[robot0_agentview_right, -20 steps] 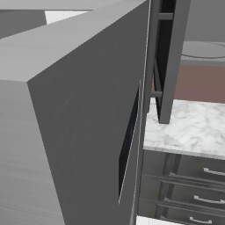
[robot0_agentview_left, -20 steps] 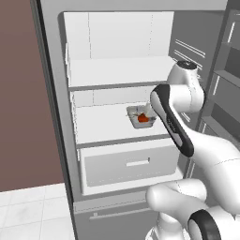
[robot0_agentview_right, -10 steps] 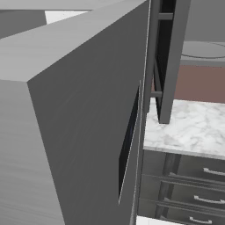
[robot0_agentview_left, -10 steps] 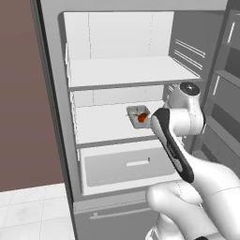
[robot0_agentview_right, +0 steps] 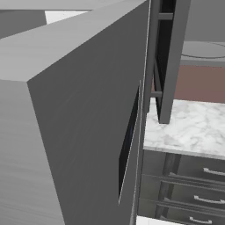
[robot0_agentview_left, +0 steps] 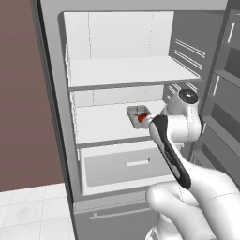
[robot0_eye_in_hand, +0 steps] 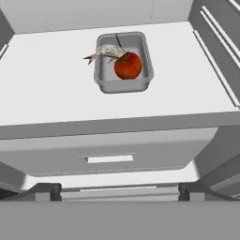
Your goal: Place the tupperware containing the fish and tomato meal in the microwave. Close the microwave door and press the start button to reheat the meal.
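While the tupperware (robot0_eye_in_hand: 123, 63) sits on the fridge's middle shelf (robot0_eye_in_hand: 56, 93), tomato (robot0_eye_in_hand: 128, 65) and fish (robot0_eye_in_hand: 108, 50) inside, the empty gripper (robot0_eye_in_hand: 119, 191) hangs spread wide; it should straddle the rim squarely.

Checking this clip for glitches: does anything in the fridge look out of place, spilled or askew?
Only a small thing: the fish pokes over the left rim of the tupperware on the middle shelf, beside the tomato. Nothing is spilled, and the container sits flat.
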